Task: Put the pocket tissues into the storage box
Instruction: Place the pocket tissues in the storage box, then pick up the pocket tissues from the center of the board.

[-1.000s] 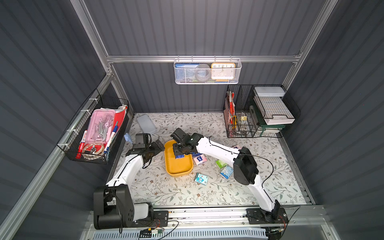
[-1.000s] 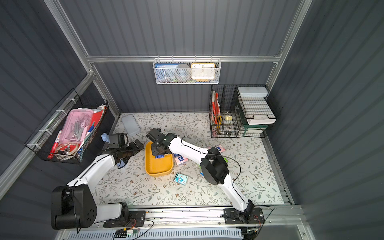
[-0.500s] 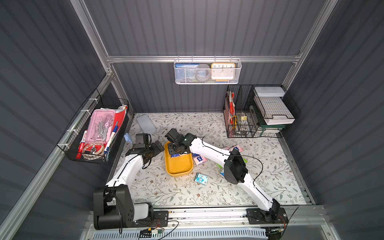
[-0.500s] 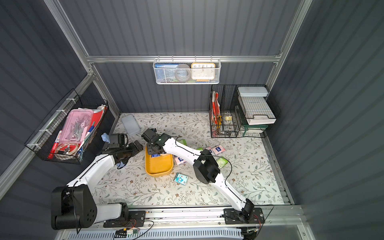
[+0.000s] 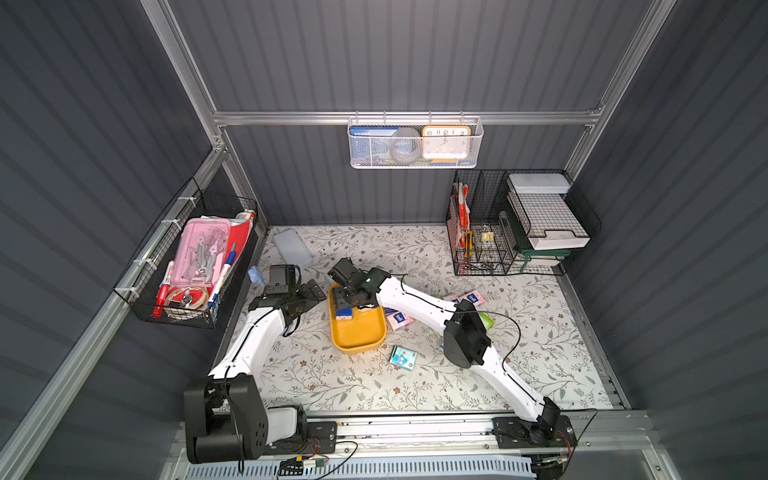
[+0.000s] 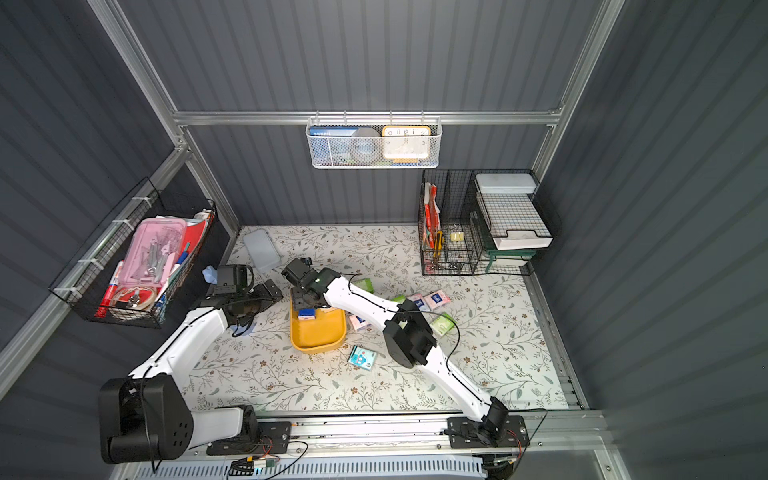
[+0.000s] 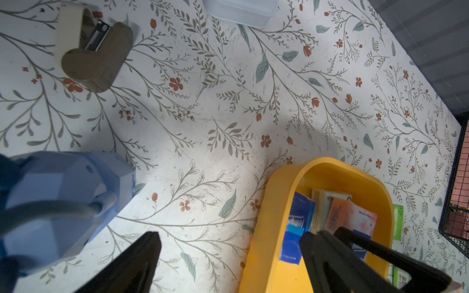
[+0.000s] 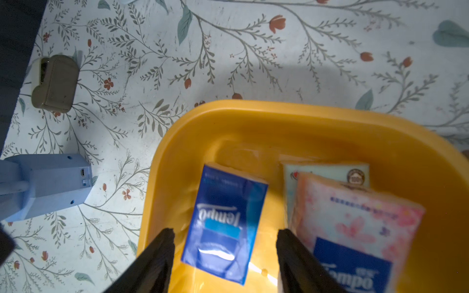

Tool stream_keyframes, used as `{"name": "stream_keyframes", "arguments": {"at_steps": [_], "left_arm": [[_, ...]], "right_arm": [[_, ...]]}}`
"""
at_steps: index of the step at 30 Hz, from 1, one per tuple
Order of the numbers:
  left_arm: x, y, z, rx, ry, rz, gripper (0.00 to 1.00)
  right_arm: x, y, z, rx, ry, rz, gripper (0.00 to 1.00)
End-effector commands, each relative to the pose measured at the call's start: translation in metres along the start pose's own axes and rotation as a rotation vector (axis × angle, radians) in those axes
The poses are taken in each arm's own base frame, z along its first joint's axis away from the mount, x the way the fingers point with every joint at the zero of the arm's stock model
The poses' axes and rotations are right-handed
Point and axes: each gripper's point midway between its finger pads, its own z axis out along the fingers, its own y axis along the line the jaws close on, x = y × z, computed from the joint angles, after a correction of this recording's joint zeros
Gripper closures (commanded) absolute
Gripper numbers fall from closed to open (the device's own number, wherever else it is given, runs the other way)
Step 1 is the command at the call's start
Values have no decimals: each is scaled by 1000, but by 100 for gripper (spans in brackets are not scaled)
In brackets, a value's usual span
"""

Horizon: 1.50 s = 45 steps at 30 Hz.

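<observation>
Right gripper [image 8: 225, 231] jaws apart over storage box [image 8: 279, 116], gripping nothing.
Dark blue tissue packet [image 8: 223, 215] lies loose in box between its fingers, beside pink packet [image 8: 355, 218]; left gripper [image 7: 229, 236] wide, empty.

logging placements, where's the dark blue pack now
In the right wrist view the dark blue pack lies in the storage box under the open right gripper, robot's left of the pink pack.

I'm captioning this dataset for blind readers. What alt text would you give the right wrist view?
A dark blue tissue packet lies in the yellow storage box, between the open fingers of the right gripper. Beside it a pink packet overlaps a pale packet; a light blue device and a brown stapler sit outside on the floral tabletop.
</observation>
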Motion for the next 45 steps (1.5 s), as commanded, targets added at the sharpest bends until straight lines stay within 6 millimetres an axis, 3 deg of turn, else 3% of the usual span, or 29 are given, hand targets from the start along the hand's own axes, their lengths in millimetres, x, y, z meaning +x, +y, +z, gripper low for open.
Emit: {"name": "stream_keyframes", "arguments": {"at_steps": [1, 9, 14, 17, 20, 26, 36, 45], "left_arm": [[-4, -2, -10, 4, -13, 23, 1], [-7, -9, -12, 32, -11, 40, 1], [-15, -17, -14, 60, -27, 97, 1], [-16, -29, -14, 114, -15, 117, 1], [-15, -42, -13, 178, 10, 128, 1], [-13, -55, -8, 244, 48, 151, 1], [-10, -58, -10, 261, 65, 160, 1], [-3, -53, -13, 243, 85, 157, 1]], "right_arm": [[-17, -2, -17, 7, -41, 5, 31], [-41, -4, -71, -15, -113, 39, 31], [-42, -33, -107, 10, -121, 110, 33], [-32, -56, -123, 48, -108, 123, 35], [-9, -76, -133, 69, -55, 91, 35], [56, -97, -145, 47, 123, -75, 32], [171, -111, -141, 34, 400, -369, 22], [204, -105, -121, 66, 473, -538, 17]]}}
